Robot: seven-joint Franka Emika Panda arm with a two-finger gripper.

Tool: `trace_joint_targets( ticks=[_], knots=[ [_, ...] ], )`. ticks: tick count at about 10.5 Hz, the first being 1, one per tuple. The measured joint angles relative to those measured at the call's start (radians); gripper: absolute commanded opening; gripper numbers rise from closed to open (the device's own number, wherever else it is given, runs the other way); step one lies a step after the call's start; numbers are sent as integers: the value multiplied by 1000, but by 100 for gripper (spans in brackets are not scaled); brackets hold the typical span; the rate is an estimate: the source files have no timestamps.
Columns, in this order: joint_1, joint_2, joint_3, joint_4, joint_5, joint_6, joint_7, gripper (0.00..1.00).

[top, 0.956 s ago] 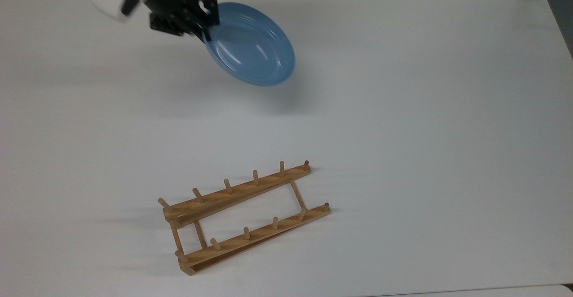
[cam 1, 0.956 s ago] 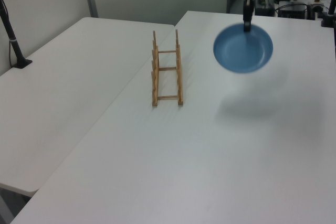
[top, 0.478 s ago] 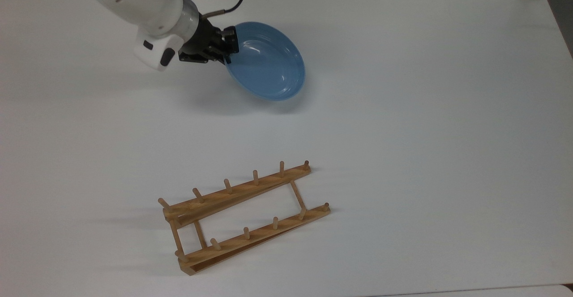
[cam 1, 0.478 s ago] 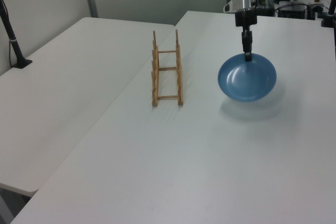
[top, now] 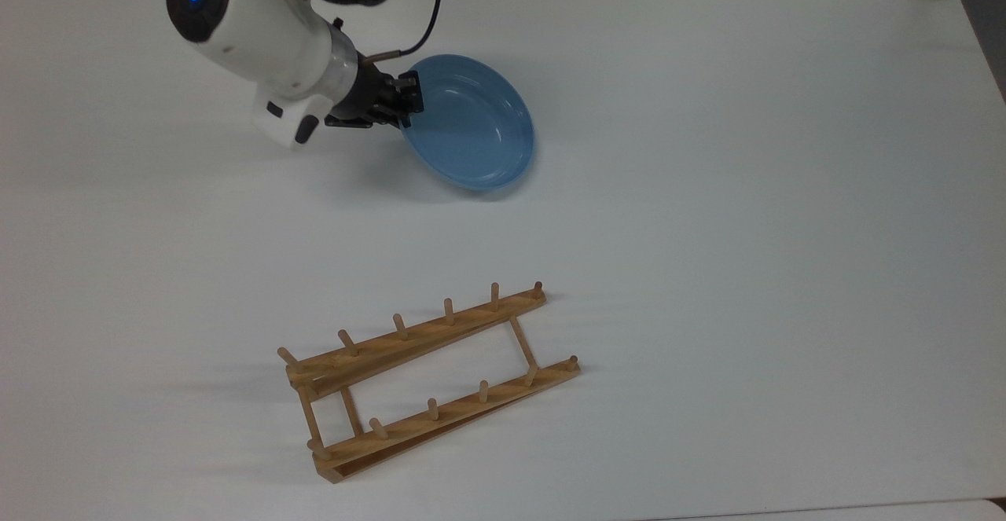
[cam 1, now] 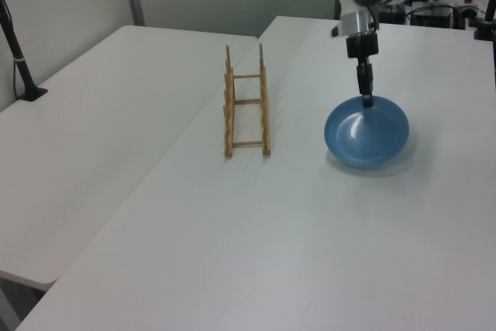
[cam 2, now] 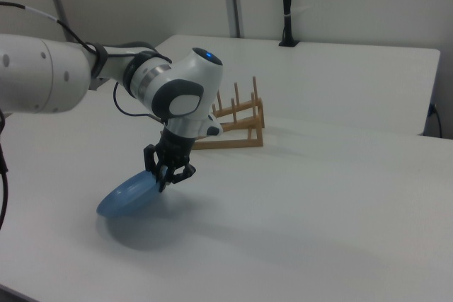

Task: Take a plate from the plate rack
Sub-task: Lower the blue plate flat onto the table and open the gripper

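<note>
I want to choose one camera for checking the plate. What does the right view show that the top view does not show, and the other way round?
Right view alone: the plate from the side, tilted, its low edge at or near the table, and a black pole behind. Top view alone: the plate's hollow inner face and the full layout of the rack, both rails and crossbars. Both: the gripper shut on the plate's rim, and the rack holding nothing.
</note>
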Motion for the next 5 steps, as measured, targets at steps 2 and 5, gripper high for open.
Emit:
trace_joint_targets(
  ticks=[2, 5],
  knots=[
    [11, 27, 0, -4, 0, 2, -1, 83],
    [11, 34, 0, -1, 0, 2, -1, 100]
  ],
)
